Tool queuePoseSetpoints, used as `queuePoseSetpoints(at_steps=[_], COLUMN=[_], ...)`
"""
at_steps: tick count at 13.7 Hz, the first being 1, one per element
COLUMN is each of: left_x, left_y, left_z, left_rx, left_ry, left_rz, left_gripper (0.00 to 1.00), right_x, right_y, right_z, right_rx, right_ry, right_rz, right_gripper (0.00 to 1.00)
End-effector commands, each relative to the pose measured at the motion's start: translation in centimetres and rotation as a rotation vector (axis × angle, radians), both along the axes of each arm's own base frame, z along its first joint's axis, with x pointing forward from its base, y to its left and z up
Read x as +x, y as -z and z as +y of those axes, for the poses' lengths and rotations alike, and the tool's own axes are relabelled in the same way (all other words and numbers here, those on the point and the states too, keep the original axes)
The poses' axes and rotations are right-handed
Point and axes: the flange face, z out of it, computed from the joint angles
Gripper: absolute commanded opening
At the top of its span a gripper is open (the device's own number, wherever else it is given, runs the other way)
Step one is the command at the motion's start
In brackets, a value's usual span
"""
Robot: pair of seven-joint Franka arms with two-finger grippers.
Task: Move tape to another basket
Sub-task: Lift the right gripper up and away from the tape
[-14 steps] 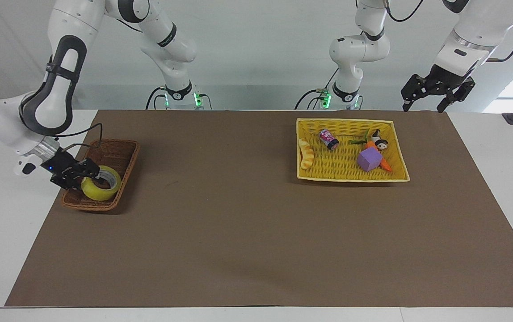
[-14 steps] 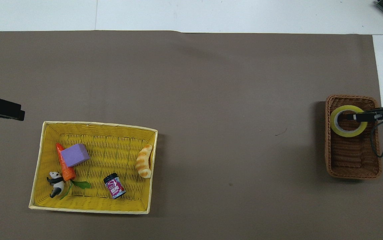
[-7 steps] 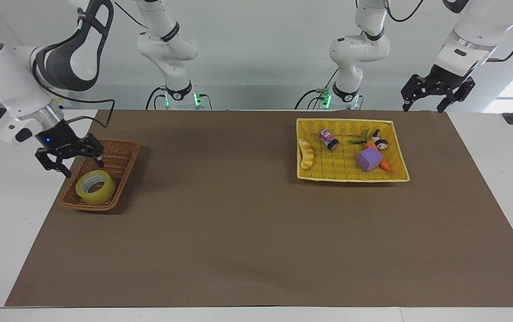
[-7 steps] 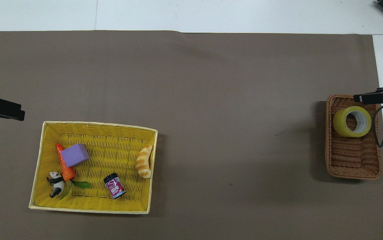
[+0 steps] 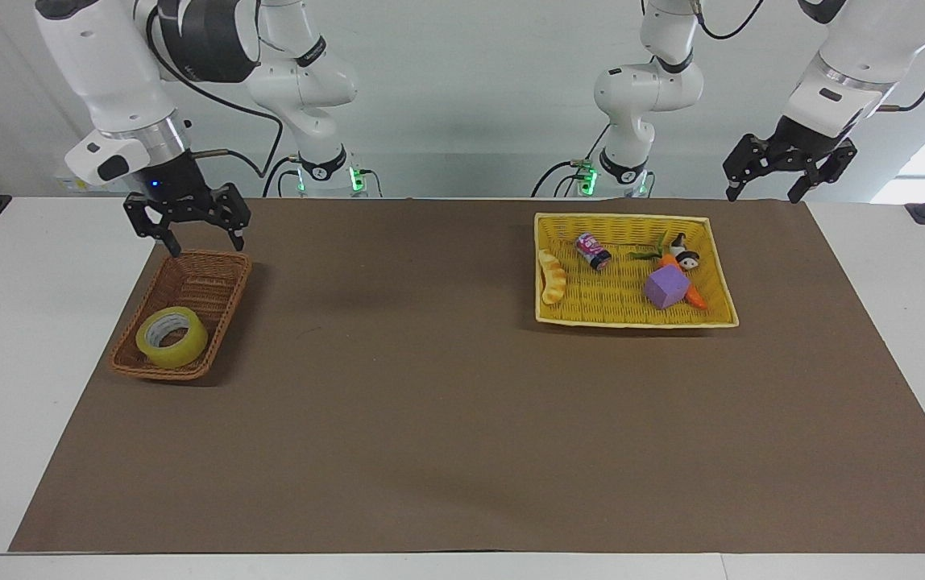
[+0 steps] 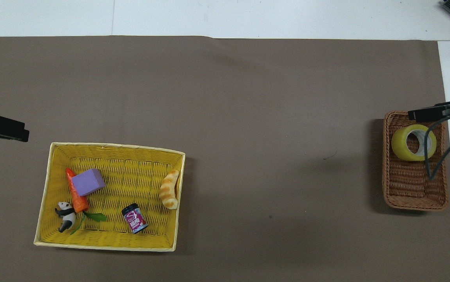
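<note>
The yellow tape (image 5: 172, 337) lies in the small brown wicker basket (image 5: 203, 278), at the end of it farther from the robots. It also shows in the overhead view (image 6: 413, 143), in the same basket (image 6: 413, 188). My right gripper (image 5: 206, 246) is open and empty, raised in the air over the basket's rim; in the overhead view (image 6: 429, 113) it shows as a dark bar. My left gripper (image 5: 761, 196) is open and empty and waits over the table edge beside the yellow tray-basket; it also shows in the overhead view (image 6: 1, 129).
The yellow woven tray-basket (image 5: 632, 316) toward the left arm's end holds a purple cube (image 5: 665, 287), a carrot, a panda figure, a small jar (image 5: 593, 251) and a bread piece (image 5: 552, 276). A brown mat (image 5: 430, 419) covers the table.
My right gripper let go of the tape, opened, and rose up and in toward the middle of the table. The tape stayed in the brown basket. The left arm has not moved.
</note>
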Motion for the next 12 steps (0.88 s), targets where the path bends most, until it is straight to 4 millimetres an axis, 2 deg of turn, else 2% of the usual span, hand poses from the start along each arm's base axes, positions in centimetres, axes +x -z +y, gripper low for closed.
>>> queuePoseSetpoints(at_steps=[1, 3, 5, 6, 8, 10, 12], left_x=[-0.2, -0.2, -0.2, -0.2, -0.2, -0.2, -0.2], left_y=[-0.2, -0.2, -0.2, -0.2, -0.2, -0.2, -0.2], left_z=[0.3, 0.3, 0.3, 0.3, 0.3, 0.3, 0.3], left_rx=[-0.011, -0.011, -0.011, -0.011, -0.011, -0.011, -0.011], left_ry=[-0.002, -0.003, -0.002, -0.002, -0.002, -0.003, -0.002], left_rz=[-0.001, -0.001, -0.001, -0.001, -0.001, -0.001, -0.001], left_gripper=[1.0, 1.0, 1.0, 1.0, 1.0, 1.0, 1.0], right_x=[-0.4, -1.3, -2.0, -2.1, -2.9, -3.2, -3.1], right_y=[-1.3, -3.1, -4.7, -4.6, -4.0, -4.0, -4.2], right_z=[2.2, 2.9, 2.1, 0.8, -3.2, -5.9, -6.0], right_rx=[-0.037, -0.036, -0.029, -0.017, -0.005, -0.002, -0.006], right_ry=[0.072, 0.101, 0.125, 0.147, 0.214, 0.25, 0.235], right_rz=[0.027, 0.047, 0.11, 0.114, 0.124, 0.124, 0.118], right_gripper=[1.0, 1.0, 1.0, 1.0, 1.0, 1.0, 1.0])
